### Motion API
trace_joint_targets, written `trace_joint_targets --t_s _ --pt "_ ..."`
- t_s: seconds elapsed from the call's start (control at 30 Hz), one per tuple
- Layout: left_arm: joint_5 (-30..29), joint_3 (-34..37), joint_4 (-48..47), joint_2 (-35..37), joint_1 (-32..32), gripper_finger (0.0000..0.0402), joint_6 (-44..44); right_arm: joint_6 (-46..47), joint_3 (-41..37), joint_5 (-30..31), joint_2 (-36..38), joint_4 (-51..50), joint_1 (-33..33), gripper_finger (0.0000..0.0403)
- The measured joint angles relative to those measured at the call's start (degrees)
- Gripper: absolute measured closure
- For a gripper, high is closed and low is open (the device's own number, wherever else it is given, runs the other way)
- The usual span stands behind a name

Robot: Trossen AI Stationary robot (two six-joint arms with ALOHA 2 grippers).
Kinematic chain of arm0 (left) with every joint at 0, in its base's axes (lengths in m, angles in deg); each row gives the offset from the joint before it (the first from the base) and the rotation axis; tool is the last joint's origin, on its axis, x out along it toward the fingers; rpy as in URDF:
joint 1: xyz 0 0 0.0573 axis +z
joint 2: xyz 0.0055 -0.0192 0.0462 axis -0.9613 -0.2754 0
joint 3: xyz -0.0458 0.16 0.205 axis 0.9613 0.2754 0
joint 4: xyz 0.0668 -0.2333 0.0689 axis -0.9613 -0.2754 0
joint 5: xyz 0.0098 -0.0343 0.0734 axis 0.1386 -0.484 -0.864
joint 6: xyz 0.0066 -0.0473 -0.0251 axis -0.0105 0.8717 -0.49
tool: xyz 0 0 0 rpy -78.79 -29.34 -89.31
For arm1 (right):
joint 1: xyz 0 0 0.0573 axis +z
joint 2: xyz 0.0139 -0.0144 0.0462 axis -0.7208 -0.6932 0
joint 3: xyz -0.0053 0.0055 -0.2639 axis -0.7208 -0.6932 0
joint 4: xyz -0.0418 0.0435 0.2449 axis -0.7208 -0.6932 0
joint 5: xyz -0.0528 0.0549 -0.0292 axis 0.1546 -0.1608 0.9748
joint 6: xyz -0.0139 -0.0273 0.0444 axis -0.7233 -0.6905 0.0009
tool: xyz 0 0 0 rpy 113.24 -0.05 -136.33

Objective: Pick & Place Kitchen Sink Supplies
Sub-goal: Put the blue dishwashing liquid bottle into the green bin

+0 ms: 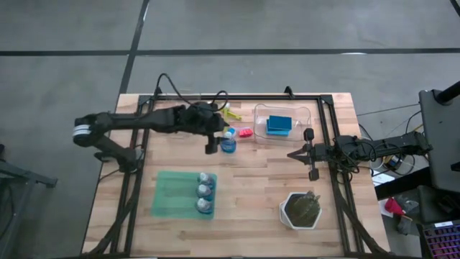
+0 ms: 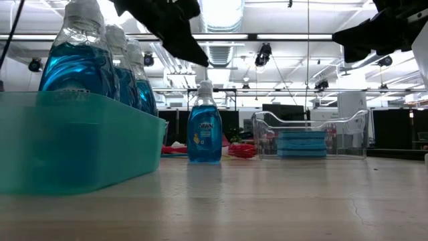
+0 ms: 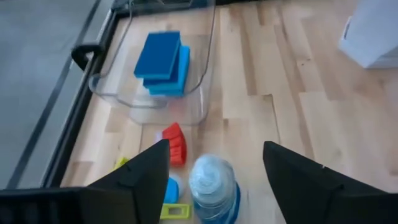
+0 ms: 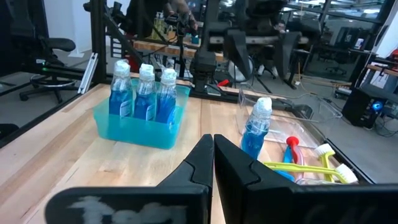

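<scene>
Item in hand: one small clear bottle of blue liquid with a white cap [image 1: 228, 142], standing upright and alone on the wooden worktop [image 1: 244, 194], not yet binned. Above it and to one side, the left claw [image 3: 214, 169], fingers spread apart with nothing between them; by appearance a grasp not yet closed. Sorted so far: three matching blue-liquid bottles [image 1: 205, 192] in a row inside the translucent green tray [image 1: 167, 192] toward the near-left of the worktop; three blue rectangular sponges [image 1: 278, 125] stacked in the clear plastic bin [image 1: 305, 111] at the far side. Outstanding, by judgement: the lone bottle, plus the slim brushes, yellow-green [image 4: 305, 165], blue and pink [image 4: 292, 147], lying loose just beside it. Right claw [image 1: 290, 153] idle near the clear bin, fingers pressed together, empty. Not part of the lot: white hexagonal pot with dark plant [image 1: 300, 209], near-right corner.
</scene>
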Motion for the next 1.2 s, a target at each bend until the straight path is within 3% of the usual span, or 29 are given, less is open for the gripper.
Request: trace_joint_targets --t_s 0.33,0.73,0.97,1.2 --pt "0.2 -0.2 -0.3 -5.1 3.2 0.0135 -1.3 0.0 0.0 0.0 0.0 0.0 0.0 0.0394" --pt "5.1 -0.1 -0.7 -8.3 3.5 0.0143 -1.1 -0.1 0.0 0.0 0.0 0.0 0.0 0.0394" --pt "5.1 -0.1 -1.0 -9.0 3.6 0.0177 -0.7 0.0 0.0 0.0 0.0 0.0 0.0 0.0394" --pt "5.2 -0.1 -0.7 -8.9 3.6 0.0242 -0.6 -0.1 0.0 0.0 0.0 0.0 0.0 0.0394"
